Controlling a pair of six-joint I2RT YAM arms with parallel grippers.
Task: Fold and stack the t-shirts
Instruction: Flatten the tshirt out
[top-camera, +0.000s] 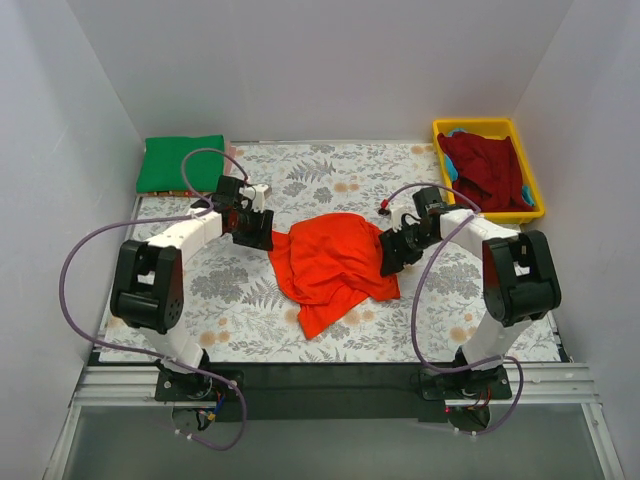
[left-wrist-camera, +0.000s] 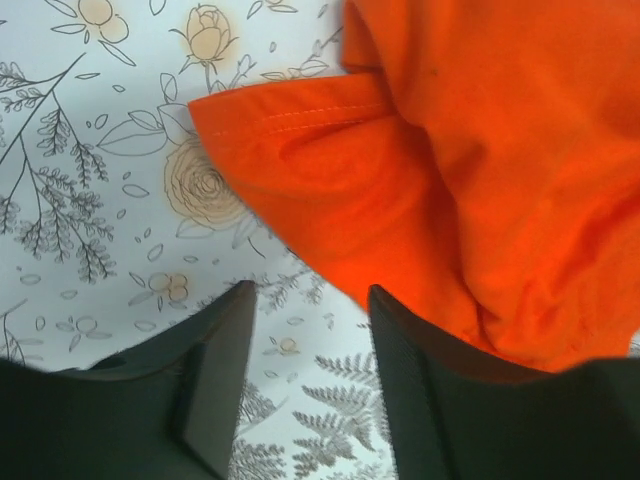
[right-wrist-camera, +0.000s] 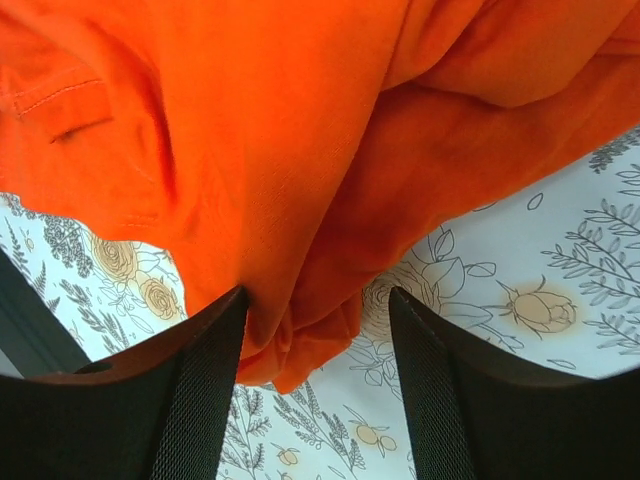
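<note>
Orange-red tee (top-camera: 335, 265) lies crumpled mid-frame in top view, on the floral desk (top-camera: 330, 175), w/ one corner trailing toward bottom centre. Green tee (top-camera: 180, 163) sits folded at upper left of the desk, well apart from the orange one. Dark red tee (top-camera: 488, 165) is bunched inside the yellow tray (top-camera: 476, 123) at upper right.

L claw (top-camera: 258, 238) is low at the tee's left edge. In the left wrist view the L claw (left-wrist-camera: 310, 290) has jaws apart w/ only desk print between them. A hemmed orange edge (left-wrist-camera: 300, 120) lies just above, and the cloth runs down the right side of the frame next to the right-hand finger (left-wrist-camera: 420, 390). It has hold of nothing.

R claw (top-camera: 390, 252) is at the tee's right edge. In the right wrist view the R claw (right-wrist-camera: 318, 295) has jaws spread wide, w/ a fold of orange cloth (right-wrist-camera: 300, 350) hanging into the gap and brushing the left-hand finger (right-wrist-camera: 205, 380). Not pinched.
</note>
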